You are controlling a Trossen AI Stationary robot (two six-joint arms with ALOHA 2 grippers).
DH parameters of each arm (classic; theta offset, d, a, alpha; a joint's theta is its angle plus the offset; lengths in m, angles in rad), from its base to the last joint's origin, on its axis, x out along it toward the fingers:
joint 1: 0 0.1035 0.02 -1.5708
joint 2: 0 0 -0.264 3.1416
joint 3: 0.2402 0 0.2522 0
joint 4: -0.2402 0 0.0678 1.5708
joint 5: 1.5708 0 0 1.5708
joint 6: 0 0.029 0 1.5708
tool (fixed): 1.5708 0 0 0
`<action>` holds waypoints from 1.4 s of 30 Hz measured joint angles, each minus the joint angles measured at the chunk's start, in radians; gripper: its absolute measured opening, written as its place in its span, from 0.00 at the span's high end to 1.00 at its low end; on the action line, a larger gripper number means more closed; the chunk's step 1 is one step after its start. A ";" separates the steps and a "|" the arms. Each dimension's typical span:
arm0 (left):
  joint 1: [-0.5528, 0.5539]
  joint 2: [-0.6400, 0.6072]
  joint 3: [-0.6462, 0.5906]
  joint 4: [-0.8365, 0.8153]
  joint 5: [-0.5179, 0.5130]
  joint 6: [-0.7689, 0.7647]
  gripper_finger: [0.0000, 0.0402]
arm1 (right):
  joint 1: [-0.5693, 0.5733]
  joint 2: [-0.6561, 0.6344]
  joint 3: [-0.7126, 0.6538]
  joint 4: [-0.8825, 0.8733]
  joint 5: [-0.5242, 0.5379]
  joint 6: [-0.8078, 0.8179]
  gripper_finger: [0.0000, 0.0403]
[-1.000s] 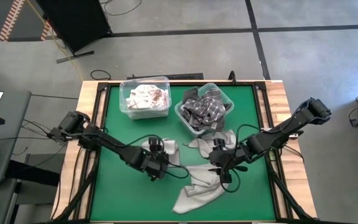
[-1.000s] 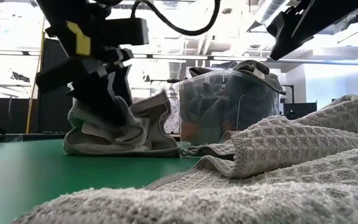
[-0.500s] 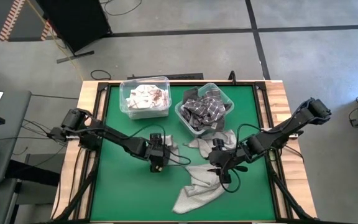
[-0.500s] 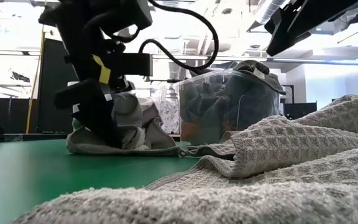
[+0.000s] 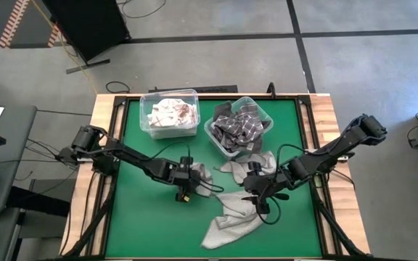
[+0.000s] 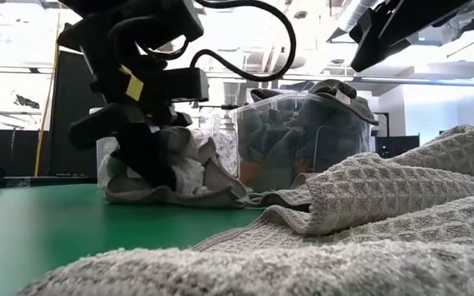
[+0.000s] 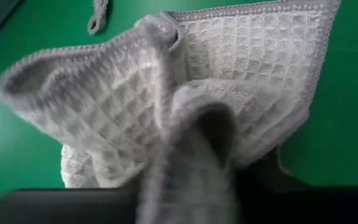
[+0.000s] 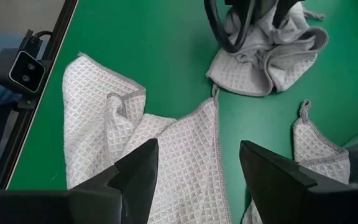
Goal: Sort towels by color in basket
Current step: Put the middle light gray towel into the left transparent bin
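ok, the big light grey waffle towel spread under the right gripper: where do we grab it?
Probably the raised fold in the large light grey waffle-weave towel, coming straight down with the right gripper open. The rest lies flat on the green mat, giving nothing to pinch.

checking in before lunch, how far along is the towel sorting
Partly done. One clear plastic bin already holds white towels, the other clear bin holds grey checked ones. In hand: the left claw is bunching a small light grey waffle towel on the green table. Left: a large light grey towel under the open right claw, plus another small piece.
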 joint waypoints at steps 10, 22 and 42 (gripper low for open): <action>-0.045 -0.026 0.069 -0.140 -0.067 0.084 0.91 | 0.000 0.000 0.000 0.036 0.009 0.000 0.37; 0.003 -0.402 0.213 -0.324 -0.419 0.111 0.91 | 0.002 0.000 0.000 0.051 0.017 -0.002 0.37; 0.616 -0.574 0.217 -0.206 -0.372 0.081 0.91 | 0.020 0.000 0.000 0.085 0.041 -0.008 0.37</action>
